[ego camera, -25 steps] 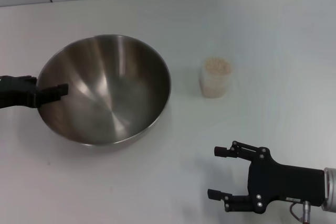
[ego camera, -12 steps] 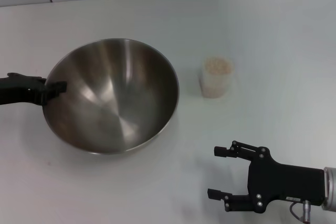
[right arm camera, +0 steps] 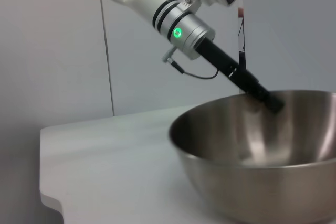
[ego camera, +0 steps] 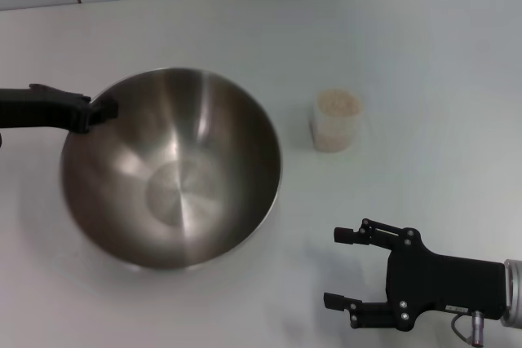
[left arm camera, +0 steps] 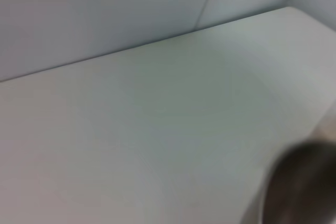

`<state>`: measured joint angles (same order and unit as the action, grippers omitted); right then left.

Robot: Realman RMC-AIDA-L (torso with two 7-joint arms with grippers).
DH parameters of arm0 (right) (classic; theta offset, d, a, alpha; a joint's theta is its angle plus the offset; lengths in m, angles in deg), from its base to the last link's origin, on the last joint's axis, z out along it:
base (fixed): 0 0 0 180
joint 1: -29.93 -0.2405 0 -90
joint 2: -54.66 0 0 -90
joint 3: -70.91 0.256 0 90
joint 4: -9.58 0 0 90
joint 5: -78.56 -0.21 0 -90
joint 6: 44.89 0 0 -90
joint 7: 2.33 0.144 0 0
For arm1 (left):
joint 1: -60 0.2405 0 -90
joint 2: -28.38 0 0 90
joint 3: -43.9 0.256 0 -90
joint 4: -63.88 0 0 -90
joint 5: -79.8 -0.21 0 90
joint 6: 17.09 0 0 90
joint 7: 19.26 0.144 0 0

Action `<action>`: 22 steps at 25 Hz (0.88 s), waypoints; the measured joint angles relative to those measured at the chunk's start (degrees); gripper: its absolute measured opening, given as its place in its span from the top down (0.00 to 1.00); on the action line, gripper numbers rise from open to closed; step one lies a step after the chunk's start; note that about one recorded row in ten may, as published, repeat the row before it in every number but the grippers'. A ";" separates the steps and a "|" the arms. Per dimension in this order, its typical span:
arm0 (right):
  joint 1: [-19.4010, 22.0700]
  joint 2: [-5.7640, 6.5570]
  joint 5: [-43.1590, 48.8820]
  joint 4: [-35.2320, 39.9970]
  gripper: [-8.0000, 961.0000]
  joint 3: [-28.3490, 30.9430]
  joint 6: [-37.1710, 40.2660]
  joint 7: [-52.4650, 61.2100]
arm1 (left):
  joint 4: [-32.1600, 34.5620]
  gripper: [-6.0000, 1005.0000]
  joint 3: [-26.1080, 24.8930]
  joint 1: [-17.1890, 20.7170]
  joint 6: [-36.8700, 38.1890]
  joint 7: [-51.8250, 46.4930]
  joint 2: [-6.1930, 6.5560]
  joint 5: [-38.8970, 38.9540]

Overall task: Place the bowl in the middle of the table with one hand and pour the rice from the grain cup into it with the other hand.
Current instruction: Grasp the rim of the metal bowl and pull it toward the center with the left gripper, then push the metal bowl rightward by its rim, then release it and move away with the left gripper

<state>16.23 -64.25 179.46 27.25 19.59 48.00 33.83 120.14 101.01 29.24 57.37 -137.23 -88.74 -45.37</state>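
Currently on the first step: placing the bowl point(ego camera: 171, 178). Held at its far-left rim by the left gripper point(ego camera: 99, 110), clamped on the metal edge, as best judged from the head view and the right wrist view. Sitting left of centre on the table point(ego camera: 424, 46), flat or slightly tilted, cannot tell which. Just right of it but apart, the grain cup point(ego camera: 336, 121), upright, filled to the brim with rice point(ego camera: 337, 103), untouched. Near and right, well short of the cup, the right gripper point(ego camera: 338, 268), prongs spread, grasping nothing. Next, probably: letting go of the rim and drawing the left arm clear, then reaching far with the right to close around the cup without tipping it.
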 joint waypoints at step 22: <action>-0.45 0.00 0.09 -0.22 0.15 -0.09 -0.11 -0.01 | -14.73 0.93 -4.31 -16.02 -4.21 1.87 1.53 -6.27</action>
<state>15.78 -64.25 179.55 27.03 19.50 47.89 33.81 105.41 96.71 13.22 53.17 -135.36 -87.21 -51.64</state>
